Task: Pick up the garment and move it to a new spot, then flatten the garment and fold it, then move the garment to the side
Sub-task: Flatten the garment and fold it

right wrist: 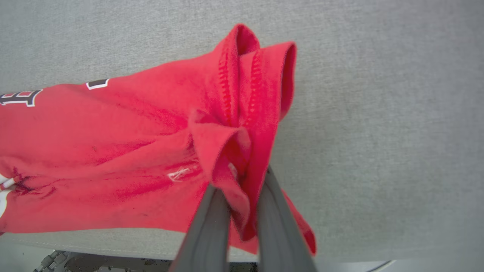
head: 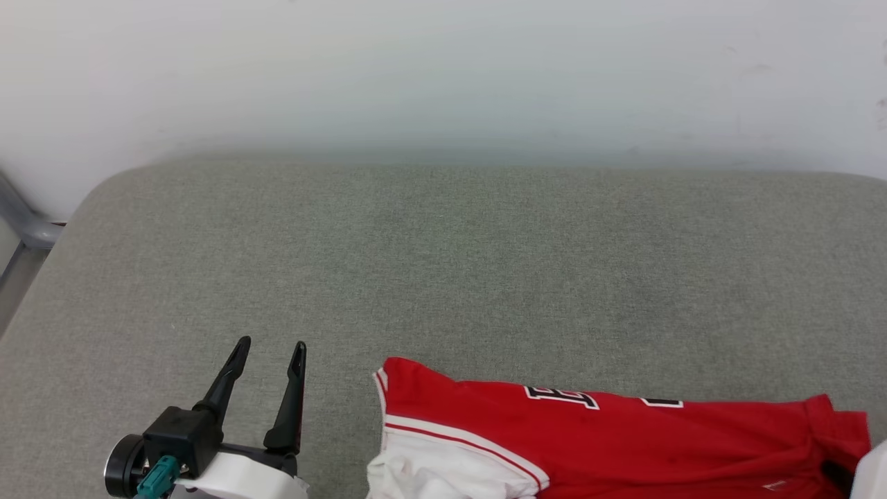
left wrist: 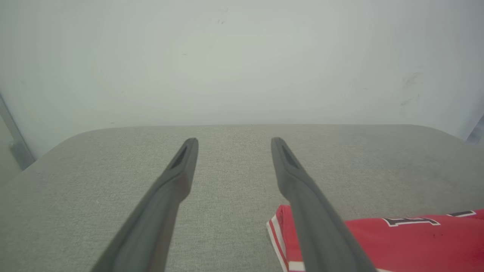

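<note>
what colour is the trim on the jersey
The jersey trim is white with a thin red stripe, clearest in the head view.

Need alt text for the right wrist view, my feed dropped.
The right gripper is shut on a bunched fold at one end of the red garment, which trails left across a grey padded surface. Black, white-outlined letters show at the view's left edge.

you'll find the garment (head: 624, 443) cut off by the head view's bottom edge, and its black letters (head: 561, 396) run off over the folded edge, with too little showing to read. the right gripper (right wrist: 242, 180) has its fingertips buried in a bunched red fold.
</note>
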{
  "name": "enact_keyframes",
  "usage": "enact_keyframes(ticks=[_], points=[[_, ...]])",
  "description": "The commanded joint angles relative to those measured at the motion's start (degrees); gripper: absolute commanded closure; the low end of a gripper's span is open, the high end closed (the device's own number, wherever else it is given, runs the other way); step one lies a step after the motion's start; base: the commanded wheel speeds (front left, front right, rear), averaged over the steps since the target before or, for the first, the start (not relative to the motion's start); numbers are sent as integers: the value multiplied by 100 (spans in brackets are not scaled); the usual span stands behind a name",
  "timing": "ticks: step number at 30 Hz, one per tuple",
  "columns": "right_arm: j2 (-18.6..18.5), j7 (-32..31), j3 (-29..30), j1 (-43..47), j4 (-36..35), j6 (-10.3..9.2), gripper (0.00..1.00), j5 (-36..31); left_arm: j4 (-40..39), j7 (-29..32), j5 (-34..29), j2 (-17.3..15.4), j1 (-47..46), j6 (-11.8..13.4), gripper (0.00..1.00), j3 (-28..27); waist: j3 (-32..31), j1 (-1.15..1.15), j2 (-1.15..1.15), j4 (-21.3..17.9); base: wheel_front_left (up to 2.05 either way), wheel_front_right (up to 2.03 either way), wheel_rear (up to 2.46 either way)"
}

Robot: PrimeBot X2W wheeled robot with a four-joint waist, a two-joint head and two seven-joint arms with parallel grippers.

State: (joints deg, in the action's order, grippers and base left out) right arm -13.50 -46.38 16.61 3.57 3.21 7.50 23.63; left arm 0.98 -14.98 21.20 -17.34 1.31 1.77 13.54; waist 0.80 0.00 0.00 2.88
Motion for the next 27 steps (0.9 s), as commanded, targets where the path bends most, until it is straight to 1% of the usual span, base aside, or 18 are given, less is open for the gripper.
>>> enact_keyframes(ticks=[1, 3, 6, 9, 13, 15, 17, 20, 22, 27], points=[[-34, -74, 161, 53, -25, -2, 100, -26, 7, -27, -23, 23, 55, 24, 0, 3, -26, 0, 0, -16, 0, 0, 0], [53, -191, 387, 31, -44, -2, 100, 56, 16, -26, -25, 27, 68, 28, 0, 6, -54, 0, 0, -39, 0, 0, 0], [303, -512, 652, -65, -27, -2, 100, 359, 19, -26, -28, 39, 90, 21, 0, 23, -94, 0, 0, -69, 0, 0, 0], [749, -1075, 818, -219, -44, -2, 100, 1101, 27, -27, -25, 38, 94, 3, 0, 48, -117, 0, 0, -74, 0, 0, 0], [1013, -1683, 825, -246, -137, -2, 100, 2048, 42, -27, -17, 23, 51, -3, 0, 78, -119, 0, 0, -35, 0, 0, 0], [1058, -1844, 743, -229, -126, -2, 100, 2548, 42, -27, -14, 38, 24, 16, 0, 79, -115, 0, 0, 5, 0, 0, 0], [1077, -1846, 469, -134, 77, -2, 100, 3239, 33, -27, -15, 53, -10, 22, 0, 76, -115, 0, 0, 46, 0, 0, 0], [1058, -1582, -105, -145, 320, -2, 100, 4066, 31, -27, -11, 52, -46, 2, 0, 91, -92, 0, 0, 111, 0, 0, 0], [1063, -1339, -540, -185, 431, -2, 100, 4440, 35, -26, -6, 49, -70, -6, 0, 93, -58, 0, 0, 162, 0, 0, 0], [1065, -652, -1636, -465, 649, -2, 100, 5016, 56, -25, 1, 63, -198, -55, 0, 143, 87, 0, 0, 323, 0, 0, 0]])
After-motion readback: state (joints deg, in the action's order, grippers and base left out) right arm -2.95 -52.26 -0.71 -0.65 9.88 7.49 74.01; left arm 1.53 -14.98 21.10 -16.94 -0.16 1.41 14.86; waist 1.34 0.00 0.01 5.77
